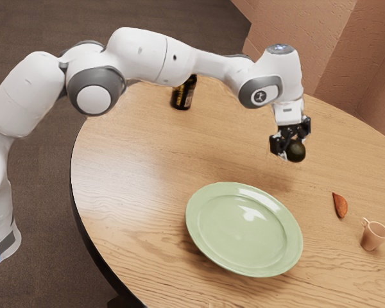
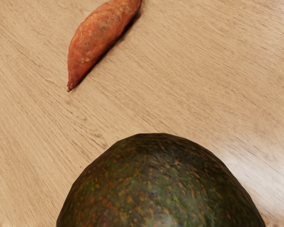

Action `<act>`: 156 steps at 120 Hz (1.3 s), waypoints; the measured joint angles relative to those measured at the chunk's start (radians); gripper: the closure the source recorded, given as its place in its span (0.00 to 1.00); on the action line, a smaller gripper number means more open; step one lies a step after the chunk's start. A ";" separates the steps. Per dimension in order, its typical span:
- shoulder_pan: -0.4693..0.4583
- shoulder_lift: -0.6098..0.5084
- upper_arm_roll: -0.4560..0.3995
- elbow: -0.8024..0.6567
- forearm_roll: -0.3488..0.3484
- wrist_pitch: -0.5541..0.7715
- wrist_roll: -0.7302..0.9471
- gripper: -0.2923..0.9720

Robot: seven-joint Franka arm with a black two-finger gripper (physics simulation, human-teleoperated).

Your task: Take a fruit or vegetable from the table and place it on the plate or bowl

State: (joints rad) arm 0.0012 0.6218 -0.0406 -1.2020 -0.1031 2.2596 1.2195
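My black gripper (image 1: 291, 151) is shut on a dark green avocado (image 1: 297, 151), holding it in the air above the round wooden table (image 1: 135, 173). The avocado (image 2: 161, 187) looms large and rough-skinned just under my hand in the wrist view. A pale green plate (image 1: 244, 228) lies on the table below the gripper and toward the exterior view's left and front. An orange sweet potato (image 1: 339, 205) rests on the table to the exterior view's right of the plate; the sweet potato (image 2: 102, 38) lies on the wood beyond the avocado.
A dark bottle (image 1: 183, 94) stands at the table's far side, behind my arm. A small pink cup (image 1: 374, 234) sits near the table's edge at the exterior view's right. Brown walls rise behind the table.
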 joint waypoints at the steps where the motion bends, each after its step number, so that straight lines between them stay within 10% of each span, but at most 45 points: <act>1: 0.000 -0.012 0.000 -0.001 0.002 -0.004 0.000 0.61; 34: -0.086 -0.368 -0.093 -0.210 0.018 -0.270 0.053 0.60; 99: -0.105 -0.389 -0.196 -0.325 0.016 -0.469 0.168 0.61; 124: -0.111 -0.380 -0.193 -0.318 0.017 -0.504 0.188 0.34; 156: -0.092 -0.369 -0.184 -0.281 0.042 -0.547 0.197 0.25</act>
State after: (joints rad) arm -0.0907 0.2525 -0.2245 -1.4829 -0.0610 1.7129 1.4163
